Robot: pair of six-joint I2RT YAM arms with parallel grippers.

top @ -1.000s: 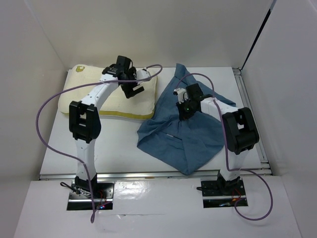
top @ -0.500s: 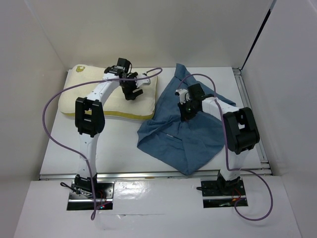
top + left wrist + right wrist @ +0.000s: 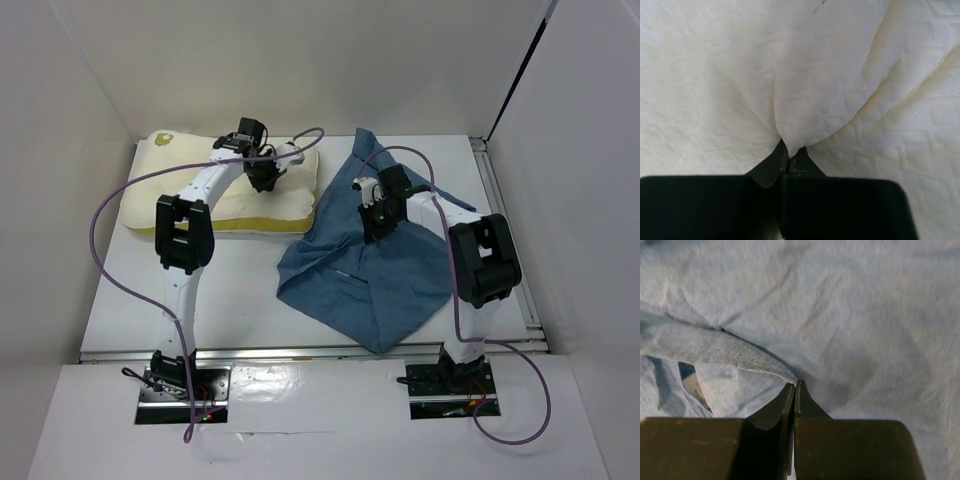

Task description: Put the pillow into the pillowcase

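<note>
1. The pillow (image 3: 150,190) is a pale cream cushion lying flat on the far left part of the table (image 3: 240,300). A small darker yellow mark (image 3: 162,140) sits near its far left corner, and a yellow seam (image 3: 250,226) runs along its near edge.
2. In the left wrist view the quilted pillow (image 3: 715,75) cover rises in a peaked fold that runs down into the fingertips.
3. The left gripper (image 3: 265,178) stands over the right half of the pillow. Its jaws (image 3: 789,152) are closed together, pinching that fold of the cover.
4. The pillowcase (image 3: 370,285) is a wrinkled slate-blue cloth spread to the right of the pillow. Its left edge reaches the pillow's right end; contact cannot be judged.
5. The right gripper (image 3: 373,222) is right of the pillow, over the upper middle of the pillowcase. Its jaws (image 3: 794,385) are pressed tight on the tip of a raised fold of the blue cloth (image 3: 865,315).
6. The left arm (image 3: 185,235) crosses the pillow's near edge. The right arm (image 3: 485,262) stands well to the right of the pillow, over the pillowcase's right side.
7. Two purple cables loop from the arms: one (image 3: 100,230) arcs across the pillow's left part, the other (image 3: 400,153) rises to the right of the pillow.
</note>
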